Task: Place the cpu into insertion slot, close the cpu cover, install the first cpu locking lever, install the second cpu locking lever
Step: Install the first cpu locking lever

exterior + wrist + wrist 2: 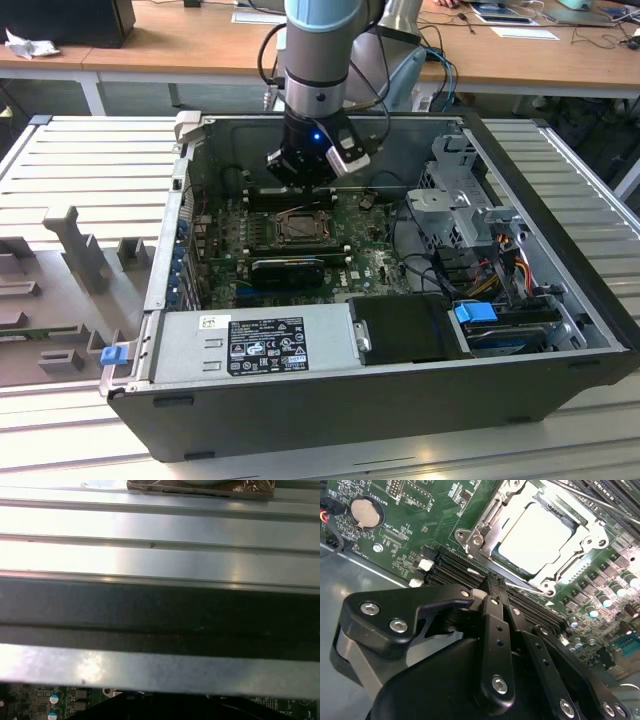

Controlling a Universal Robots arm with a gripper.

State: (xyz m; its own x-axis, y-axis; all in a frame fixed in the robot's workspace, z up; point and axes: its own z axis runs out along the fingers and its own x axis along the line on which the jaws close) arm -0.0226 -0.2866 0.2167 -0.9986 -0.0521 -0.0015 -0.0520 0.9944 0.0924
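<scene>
**Cpu seated, cover down**

While the tool (492, 592) hovers with fingers closed on nothing, the cpu (537, 537) lies flat in the slot (299, 228) at upper right of the second wrist view, edges running diagonally, framed by the lowered cover (485, 532).

Open dark-grey metal computer case (560, 330) lying on the ribbed grey worktop (90, 160). Green motherboard (230, 250) on the case floor; square dark grey-rimmed insertion slot (300, 228) near its middle, holding the pale silver square cpu (537, 532), with the thin silvery cpu cover (485, 527) framing it. Black gripper (300, 172) just behind the slot. Silver boxy power supply (255, 345) along the front wall; grey metal drive cage (465, 210) at the exterior view's right.
</scene>
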